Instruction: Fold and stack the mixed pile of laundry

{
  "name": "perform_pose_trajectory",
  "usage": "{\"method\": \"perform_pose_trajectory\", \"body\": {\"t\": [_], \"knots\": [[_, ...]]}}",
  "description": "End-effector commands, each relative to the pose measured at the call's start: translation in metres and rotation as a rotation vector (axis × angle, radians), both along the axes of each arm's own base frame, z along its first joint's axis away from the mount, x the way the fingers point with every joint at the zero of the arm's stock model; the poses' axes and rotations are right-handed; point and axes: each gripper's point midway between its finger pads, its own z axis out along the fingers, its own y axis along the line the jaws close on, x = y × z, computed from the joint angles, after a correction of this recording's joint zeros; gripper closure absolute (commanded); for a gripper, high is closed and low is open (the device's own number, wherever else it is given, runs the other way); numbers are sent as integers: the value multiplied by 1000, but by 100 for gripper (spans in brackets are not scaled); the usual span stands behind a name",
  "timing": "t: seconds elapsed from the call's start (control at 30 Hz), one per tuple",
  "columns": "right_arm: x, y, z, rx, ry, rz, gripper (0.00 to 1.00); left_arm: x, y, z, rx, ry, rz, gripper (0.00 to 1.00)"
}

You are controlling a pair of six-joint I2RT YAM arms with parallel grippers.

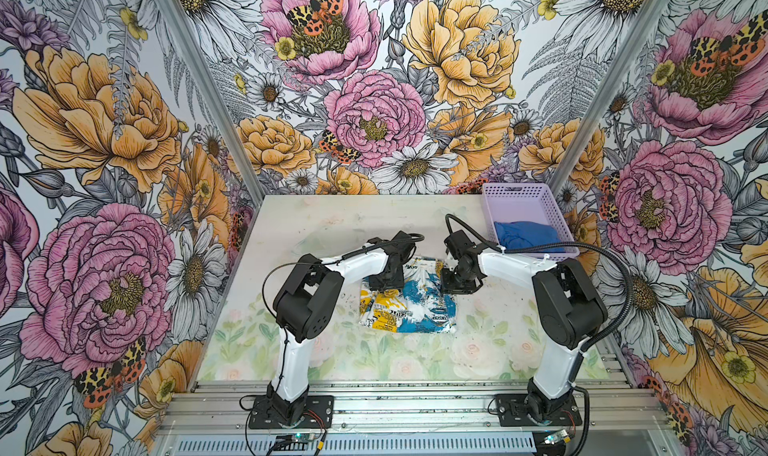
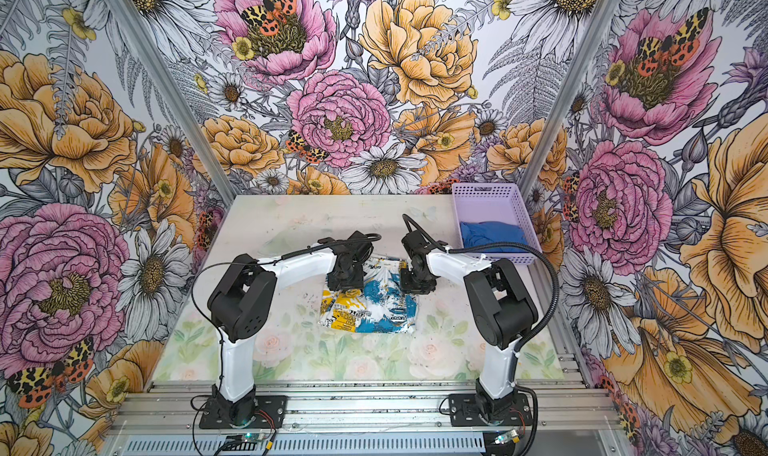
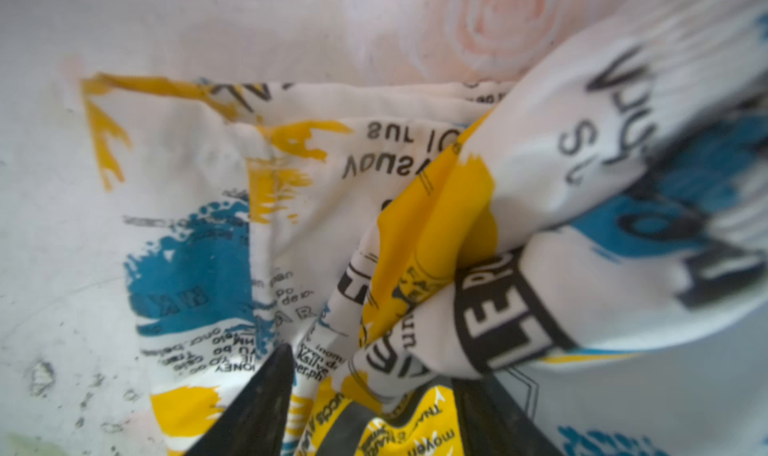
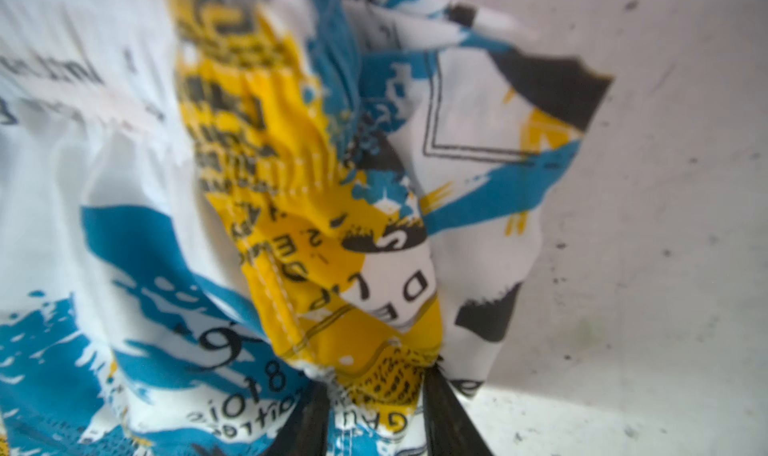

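Note:
The white printed garment (image 1: 415, 304) (image 2: 374, 308), with black text and yellow and blue splashes, lies partly folded mid-table. My left gripper (image 1: 386, 281) (image 2: 345, 281) and right gripper (image 1: 455, 283) (image 2: 415, 285) sit over its left part and at its right edge. In the left wrist view the cloth (image 3: 436, 233) bunches into the left gripper (image 3: 372, 366), whose jaws stand wide around a thick fold. In the right wrist view the right gripper (image 4: 374, 381) pinches a gathered yellow and white fold (image 4: 332, 267). The royal blue T-shirt (image 1: 525, 235) (image 2: 492, 233) lies crumpled in the basket.
The lavender perforated basket (image 1: 515, 192) (image 2: 486, 192) stands at the table's back right corner, close behind the right arm. Floral walls enclose the table on three sides. The aluminium rail with both arm bases runs along the front.

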Motion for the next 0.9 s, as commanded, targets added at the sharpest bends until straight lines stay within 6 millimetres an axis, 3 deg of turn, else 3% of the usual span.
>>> {"method": "perform_pose_trajectory", "body": {"t": [0.0, 0.1, 0.2, 0.3, 0.43, 0.6, 0.87], "knots": [[9, 1, 35, 34, -71, -3, 58, 11, -5, 39, -4, -125, 10, 29], [9, -9, 59, 50, -101, -42, 53, 11, -27, 64, -28, -196, -19, 19], [5, -24, 74, 61, -115, -89, 48, 3, -52, 72, -58, -213, -58, 13], [0, -41, 80, 66, -120, -131, 44, -8, -76, 60, -74, -178, -103, 10], [-5, -56, 82, 53, -124, -154, 41, -20, -92, 35, -82, -123, -119, 8], [-12, -59, 79, 45, -118, -160, 40, -34, -93, 9, -79, -44, -104, 4], [-15, -62, 77, 38, -117, -156, 39, -58, -71, -50, 15, 81, -59, 1]]}}
